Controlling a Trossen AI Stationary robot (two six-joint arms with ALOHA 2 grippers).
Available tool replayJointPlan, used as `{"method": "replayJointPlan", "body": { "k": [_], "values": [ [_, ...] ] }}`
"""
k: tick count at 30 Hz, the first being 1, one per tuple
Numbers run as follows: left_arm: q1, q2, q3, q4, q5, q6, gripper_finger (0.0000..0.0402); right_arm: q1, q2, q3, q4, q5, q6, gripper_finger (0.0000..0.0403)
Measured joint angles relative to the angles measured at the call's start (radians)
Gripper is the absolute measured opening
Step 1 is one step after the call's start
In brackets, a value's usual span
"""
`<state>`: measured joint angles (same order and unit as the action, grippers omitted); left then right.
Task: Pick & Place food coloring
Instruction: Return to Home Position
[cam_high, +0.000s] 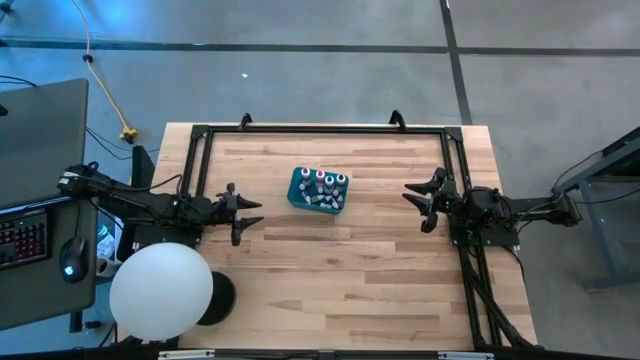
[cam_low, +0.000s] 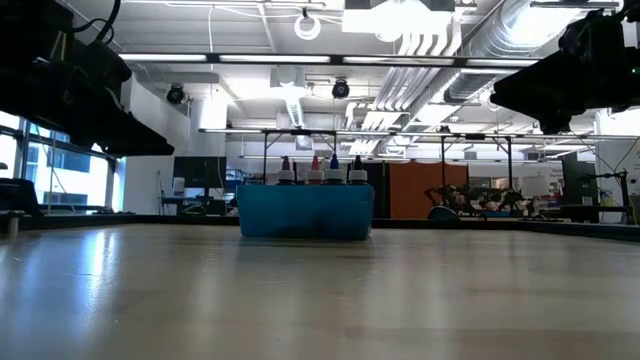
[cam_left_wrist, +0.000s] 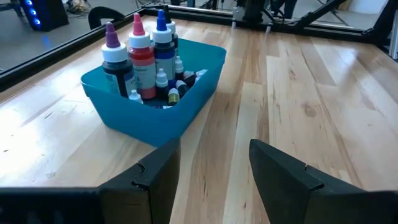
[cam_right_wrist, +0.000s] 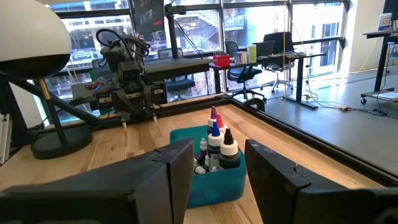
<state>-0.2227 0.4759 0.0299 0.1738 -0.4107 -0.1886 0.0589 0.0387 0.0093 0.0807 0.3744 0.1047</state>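
The food coloring is a set of white-capped bottles with dark, red and blue bodies. The tall ones stand upright and small ones lie among them, all inside a teal box on the table's far middle. The box also shows in the low view and the right wrist view. My left gripper hovers open to the left of the box, pointing at it, with nothing between its fingers. My right gripper hovers open to the right of the box, and its fingers are empty too.
A lamp with a white globe on a black base stands at the table's near left corner. Black frame rails run along the far, left and right edges. Bare wood lies between the box and the near edge.
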Motion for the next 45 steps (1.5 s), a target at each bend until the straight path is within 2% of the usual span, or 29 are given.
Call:
{"method": "replayJointPlan", "body": {
  "k": [45],
  "values": [
    [0.0,0.0,0.0,0.0,0.0,0.0,0.0189,0.0,0.0,0.0,0.0,0.0,0.0,0.0138]
  ]
}}
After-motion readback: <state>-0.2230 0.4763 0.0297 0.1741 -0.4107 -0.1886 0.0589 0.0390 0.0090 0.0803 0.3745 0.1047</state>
